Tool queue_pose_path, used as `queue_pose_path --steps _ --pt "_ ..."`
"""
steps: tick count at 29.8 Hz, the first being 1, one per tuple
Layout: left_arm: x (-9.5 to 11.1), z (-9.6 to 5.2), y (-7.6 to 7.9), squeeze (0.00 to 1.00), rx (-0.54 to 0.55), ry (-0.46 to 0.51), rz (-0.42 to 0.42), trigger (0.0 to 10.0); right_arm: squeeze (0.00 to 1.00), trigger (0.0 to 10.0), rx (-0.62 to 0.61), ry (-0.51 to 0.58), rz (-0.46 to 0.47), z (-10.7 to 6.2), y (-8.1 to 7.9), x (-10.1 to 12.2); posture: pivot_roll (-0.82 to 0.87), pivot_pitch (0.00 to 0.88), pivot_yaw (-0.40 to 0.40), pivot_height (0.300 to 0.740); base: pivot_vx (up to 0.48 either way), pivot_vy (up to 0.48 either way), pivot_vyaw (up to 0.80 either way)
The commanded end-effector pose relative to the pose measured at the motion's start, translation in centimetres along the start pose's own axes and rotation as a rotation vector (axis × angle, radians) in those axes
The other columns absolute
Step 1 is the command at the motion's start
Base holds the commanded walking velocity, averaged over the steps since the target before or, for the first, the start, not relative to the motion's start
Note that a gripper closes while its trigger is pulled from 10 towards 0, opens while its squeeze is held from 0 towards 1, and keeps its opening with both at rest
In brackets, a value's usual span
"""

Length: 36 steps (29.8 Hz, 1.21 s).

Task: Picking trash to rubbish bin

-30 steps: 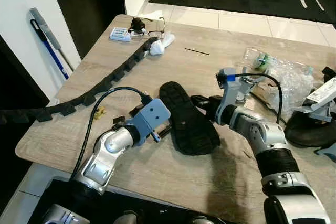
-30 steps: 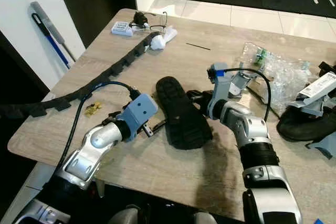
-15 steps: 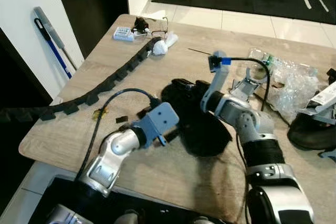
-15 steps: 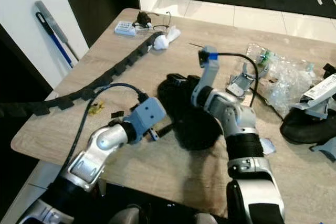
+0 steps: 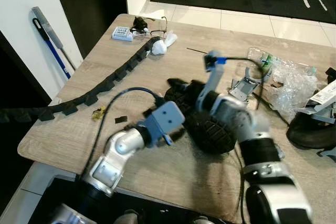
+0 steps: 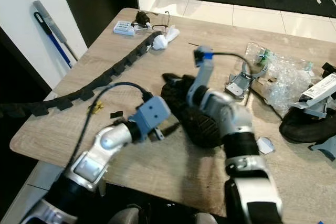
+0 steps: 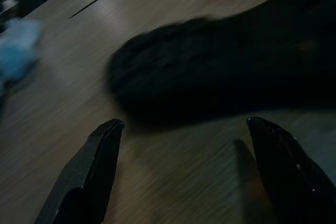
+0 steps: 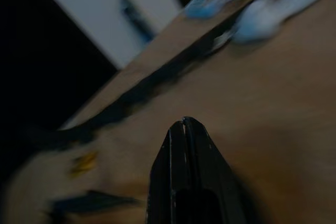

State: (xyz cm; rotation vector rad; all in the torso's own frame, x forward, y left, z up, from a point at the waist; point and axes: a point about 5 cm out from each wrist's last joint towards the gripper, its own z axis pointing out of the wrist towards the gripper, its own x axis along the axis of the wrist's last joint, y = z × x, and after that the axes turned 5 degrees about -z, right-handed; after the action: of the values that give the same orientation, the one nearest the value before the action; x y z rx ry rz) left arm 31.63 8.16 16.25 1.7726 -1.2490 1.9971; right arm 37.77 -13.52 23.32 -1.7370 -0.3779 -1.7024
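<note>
A black slipper (image 5: 210,129) lies sole-up in the middle of the wooden table (image 5: 157,182). My right arm reaches across it. The right gripper (image 5: 176,83) points past the slipper's far end, and its fingers (image 8: 184,129) are pressed together; I cannot make out anything between them. My left gripper (image 7: 185,123) is open just short of the slipper's near side (image 7: 220,72), fingers spread wide, low over the table. A crumpled white tissue (image 5: 160,45) lies at the far left of the table.
A black cable chain (image 5: 105,85) runs along the table's left side. Beside it lie a yellow scrap (image 5: 97,113) and a black chip (image 5: 121,120). Clear plastic wrapping (image 5: 286,80) and a second dark shoe (image 5: 310,132) sit at the right. A white box (image 5: 121,34) lies far left.
My right arm has swung left over the slipper, its shut fingers now past the far end. The slipper has shifted slightly. The left gripper has edged closer to it.
</note>
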Motion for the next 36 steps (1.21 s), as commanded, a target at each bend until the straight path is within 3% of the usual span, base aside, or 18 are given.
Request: queue_pose_path --steps 1,2,3,4,6,10,11,13,21,26,30,32,35,36 --pt "-0.8 -0.4 -0.5 0.00 0.014 -0.037 0.015 10.0 0.00 0.2 -0.063 -0.029 -0.085 -0.6 1.2 0.0 0.08 0.200 0.030 0.740 0.000 0.000 0.00" --pt "-0.9 -0.6 -0.8 0.00 0.021 -0.043 0.020 10.0 0.00 0.2 -0.093 -0.050 -0.146 -1.0 1.9 0.2 0.08 0.200 0.030 0.740 0.000 0.000 0.00" --pt "-1.1 -0.8 -1.2 0.00 0.028 -0.051 0.023 10.0 0.00 0.2 -0.144 -0.120 -0.284 -1.8 2.9 0.1 0.08 0.200 0.030 0.740 0.000 0.000 0.00" --pt "-1.1 -0.8 -1.2 0.00 0.028 -0.051 0.023 10.0 0.00 0.2 -0.144 -0.120 -0.284 -1.8 2.9 0.1 0.08 0.200 0.030 0.740 0.000 0.000 0.00" --pt "-1.3 -0.9 -1.4 0.00 0.021 -0.063 0.024 10.0 0.00 0.3 -0.173 -0.185 -0.372 -2.4 3.6 -0.4 0.07 0.206 0.030 0.740 0.000 0.000 0.00" --pt "-2.0 -1.1 -1.5 0.00 0.022 -0.124 -0.004 10.0 0.00 0.5 -0.179 -0.227 -0.347 -3.1 4.1 -1.2 0.07 0.206 0.030 0.740 0.000 0.000 0.00" --pt "-2.3 -1.1 -1.5 0.00 0.018 -0.149 -0.025 10.0 0.00 1.3 -0.174 -0.238 -0.334 -3.2 4.1 -1.5 0.07 0.206 0.030 0.740 0.000 0.000 0.00" --pt "-3.0 -1.3 -0.9 0.00 -0.017 -0.198 -0.059 10.0 0.00 1.8 -0.173 -0.274 -0.350 -3.5 4.1 -2.4 0.07 0.209 0.033 0.740 0.000 0.000 0.00" --pt "-3.0 -0.9 0.6 0.00 -0.057 -0.228 -0.069 10.0 0.00 2.4 -0.147 -0.325 -0.389 -3.3 3.9 -4.0 0.07 0.208 0.031 0.740 0.000 0.000 0.00" --pt "-2.2 0.0 1.4 0.00 -0.081 -0.211 -0.096 10.0 0.00 3.6 -0.076 -0.362 -0.341 -2.9 2.6 -5.2 0.07 0.206 0.030 0.740 0.000 0.000 0.00" --pt "-1.6 0.4 1.9 0.00 -0.094 -0.193 -0.113 10.0 0.00 3.5 -0.054 -0.340 -0.257 -2.5 2.0 -5.5 0.07 0.202 0.030 0.740 0.000 0.000 0.00" --pt "-1.6 0.4 1.9 0.00 -0.094 -0.193 -0.113 10.0 0.00 3.5 -0.054 -0.340 -0.257 -2.5 2.0 -5.5 0.07 0.202 0.030 0.740 0.000 0.000 0.00" --pt "-1.5 0.4 1.7 0.00 -0.071 -0.188 -0.116 10.0 0.00 3.3 -0.086 -0.286 -0.239 -2.7 2.6 -4.5 0.07 0.197 0.029 0.740 0.000 0.000 0.00" --pt "-1.4 0.4 1.5 0.00 -0.056 -0.186 -0.119 10.0 0.00 2.8 -0.094 -0.268 -0.217 -2.7 2.8 -4.1 0.07 0.197 0.029 0.740 0.000 0.000 0.00"
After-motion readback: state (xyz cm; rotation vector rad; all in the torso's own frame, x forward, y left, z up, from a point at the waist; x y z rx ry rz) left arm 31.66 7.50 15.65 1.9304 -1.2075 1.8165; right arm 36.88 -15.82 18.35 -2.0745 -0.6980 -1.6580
